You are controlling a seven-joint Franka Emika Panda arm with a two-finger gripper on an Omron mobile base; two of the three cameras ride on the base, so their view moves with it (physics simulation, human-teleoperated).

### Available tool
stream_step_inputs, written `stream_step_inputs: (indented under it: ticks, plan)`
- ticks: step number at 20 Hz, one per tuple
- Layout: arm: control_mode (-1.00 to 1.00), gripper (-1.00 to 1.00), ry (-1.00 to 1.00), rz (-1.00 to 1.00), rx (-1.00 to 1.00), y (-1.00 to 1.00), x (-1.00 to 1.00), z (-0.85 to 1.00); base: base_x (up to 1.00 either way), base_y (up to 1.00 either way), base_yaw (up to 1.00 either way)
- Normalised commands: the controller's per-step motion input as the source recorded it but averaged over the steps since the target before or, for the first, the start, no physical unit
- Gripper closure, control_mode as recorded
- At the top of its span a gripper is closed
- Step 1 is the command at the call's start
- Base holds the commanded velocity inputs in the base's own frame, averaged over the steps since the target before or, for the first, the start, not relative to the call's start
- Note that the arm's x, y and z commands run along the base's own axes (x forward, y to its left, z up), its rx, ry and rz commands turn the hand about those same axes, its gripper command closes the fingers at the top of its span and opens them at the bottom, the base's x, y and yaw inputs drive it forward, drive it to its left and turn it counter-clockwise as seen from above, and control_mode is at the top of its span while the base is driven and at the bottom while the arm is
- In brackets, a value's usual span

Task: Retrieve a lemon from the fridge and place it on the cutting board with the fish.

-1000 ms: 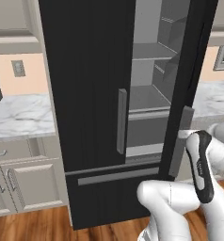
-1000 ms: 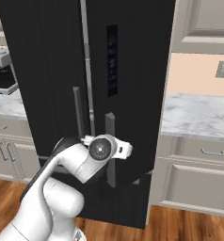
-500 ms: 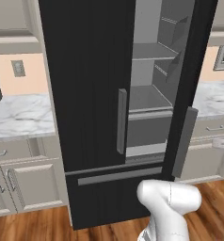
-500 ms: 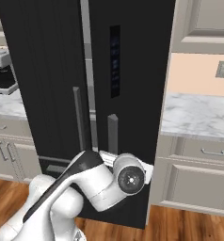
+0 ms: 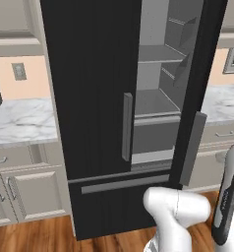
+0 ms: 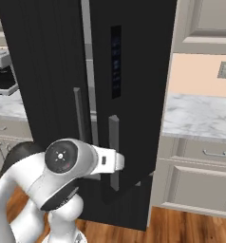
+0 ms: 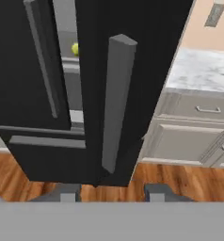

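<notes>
One fridge (image 5: 94, 98), black, French-door. Left door shut; right door (image 5: 200, 83) swung partly out, edge-on in the left base view. Two long grey vertical handles: one on the left door (image 5: 127, 126), one on the right door (image 7: 115, 103). One grey bar handle across the bottom drawer (image 5: 124, 183).

Inside, through the gap: grey shelves, two levels countable in the left base view, plus a grey bin front (image 5: 156, 138) below them. Door racks on the inner side of the open door, count unclear.

One lemon (image 7: 75, 49), small and yellow-green, seen in the hand view in the narrow gap between the two doors, sitting on a grey shelf inside the fridge. Only part of it shows.

One gripper (image 7: 113, 192); two dark tips at the bottom of the hand view, spread apart with nothing between them, released. It sits just in front of and below the right door handle, not touching it. In the right base view the white arm reaches toward that handle.

Room: marble-look counters on both sides of the fridge (image 6: 200, 116), cream cabinets below with small bar pulls, upper cabinets above, peach wall, one wall outlet per side (image 6: 224, 69). Wood plank floor (image 7: 189, 179). One dark appliance on the far left counter (image 6: 2, 78).
</notes>
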Motion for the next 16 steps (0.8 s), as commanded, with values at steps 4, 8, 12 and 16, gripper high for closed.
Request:
stream_step_inputs:
  ticks: [4,8,12,16]
  plan:
    - [-1.0,-1.0,0.15,-0.15,-0.48,0.92,-0.46,0.53,0.0,0.0,0.0]
    - [-1.0,-1.0,0.23,-0.19,-0.53,0.91,-0.02,0.44,0.0,0.0,0.0]
    - [-1.0,-1.0,0.13,-0.15,-0.31,0.73,0.32,-0.02,0.0,0.0,0.0]
    - [-1.0,-1.0,0.1,-0.01,-0.02,0.27,0.16,-0.11,0.0,0.0,0.0]
